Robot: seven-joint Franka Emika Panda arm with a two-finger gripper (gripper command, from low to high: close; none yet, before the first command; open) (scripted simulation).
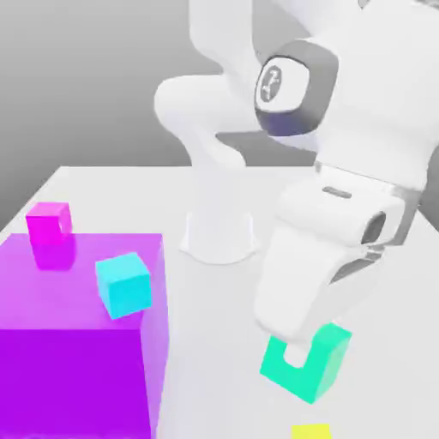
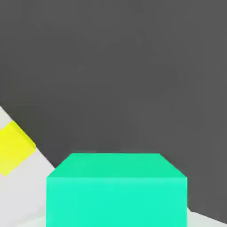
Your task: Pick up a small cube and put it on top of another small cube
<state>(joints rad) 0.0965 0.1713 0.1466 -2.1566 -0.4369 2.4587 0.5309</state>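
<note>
Reaching down from the white arm [image 1: 343, 146], the gripper [image 1: 296, 353] met the small cube [image 1: 310, 364].
Largest was the purple block [image 1: 77, 343], with a cyan cube [image 1: 124, 285] on it; a magenta cube [image 1: 49, 221] stood behind, and a yellow cube [image 1: 310, 431] lay near the teal one on the table [image 1: 214, 343]. How far the gripper was open could not be told.

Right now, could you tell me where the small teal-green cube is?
The teal-green cube sits low on the exterior view's right, under the gripper, just above the yellow cube.
</note>
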